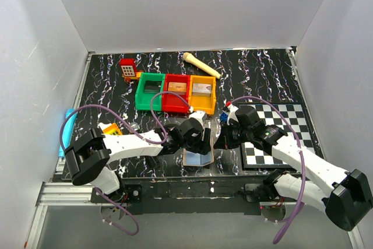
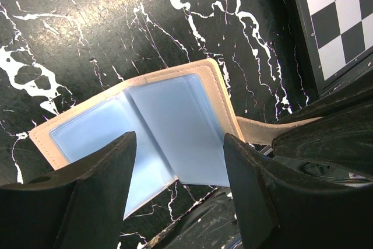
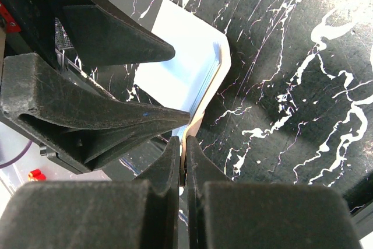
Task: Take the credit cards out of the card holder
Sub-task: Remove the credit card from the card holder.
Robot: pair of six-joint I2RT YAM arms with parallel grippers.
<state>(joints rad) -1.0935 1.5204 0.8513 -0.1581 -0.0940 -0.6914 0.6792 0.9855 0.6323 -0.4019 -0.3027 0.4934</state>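
The card holder [image 1: 198,157] lies open near the table's front edge, its pale blue-grey lining up. In the left wrist view the card holder [image 2: 169,126] shows two blue pockets with a tan rim; I cannot make out any credit card. My left gripper [image 2: 179,139] is open, and its fingers [image 2: 99,185] straddle the lining from above. My right gripper [image 3: 183,142] is shut on the holder's tan edge [image 3: 205,104] at the right side. In the top view the left gripper [image 1: 200,142] and the right gripper [image 1: 220,141] meet over the holder.
Green [image 1: 150,90], red [image 1: 176,91] and yellow [image 1: 203,91] bins stand behind the grippers. A chequered board [image 1: 280,126] lies at the right. A red toy [image 1: 128,69] and a wooden pestle [image 1: 201,65] lie at the back. An orange block [image 1: 112,129] lies at the left.
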